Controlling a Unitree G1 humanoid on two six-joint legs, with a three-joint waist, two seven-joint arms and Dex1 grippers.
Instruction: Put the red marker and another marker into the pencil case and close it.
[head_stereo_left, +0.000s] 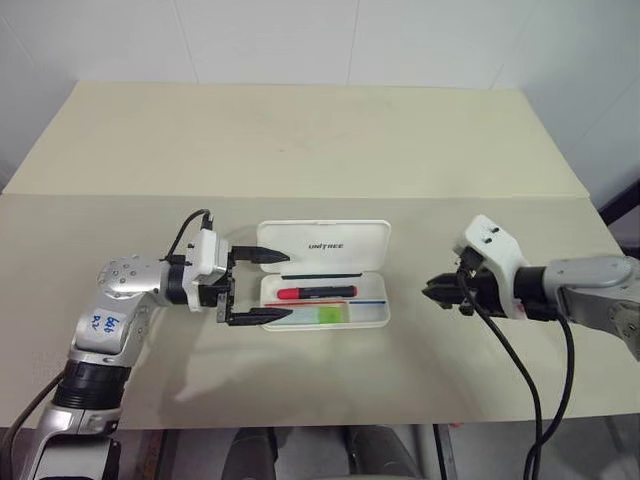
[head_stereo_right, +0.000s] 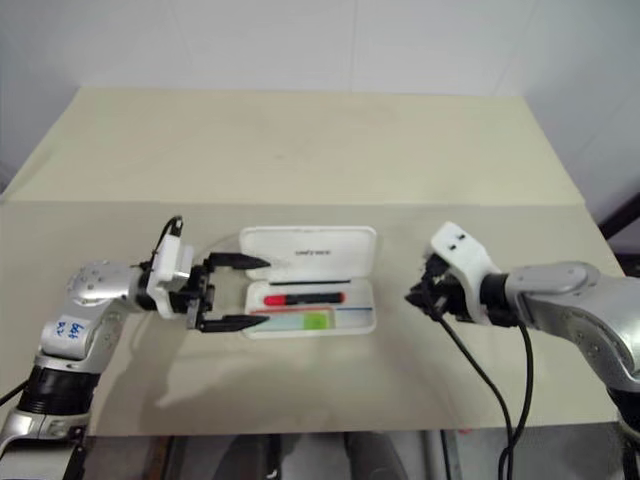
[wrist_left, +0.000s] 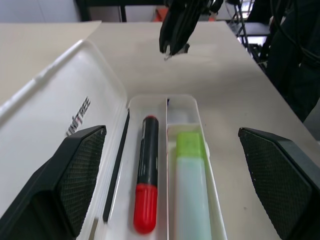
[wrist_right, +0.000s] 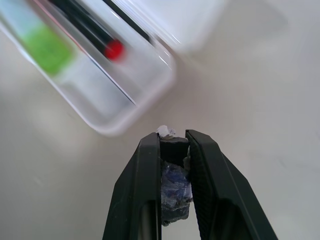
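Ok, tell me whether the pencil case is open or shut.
Open: the pencil case has its lid laid back flat, and the red marker is exposed inside.

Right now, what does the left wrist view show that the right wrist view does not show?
Left wrist view alone: the left gripper, open around the pencil case, and the UNITREE print on the lid. Right wrist view alone: a close look at the right gripper, nearly shut over the bare table. Both: the red marker and the green-capped marker lying in the open case.

text: "UNITREE" | on: pencil case (head_stereo_left: 372, 243) lid, inside face — arm sticker handwriting unreadable
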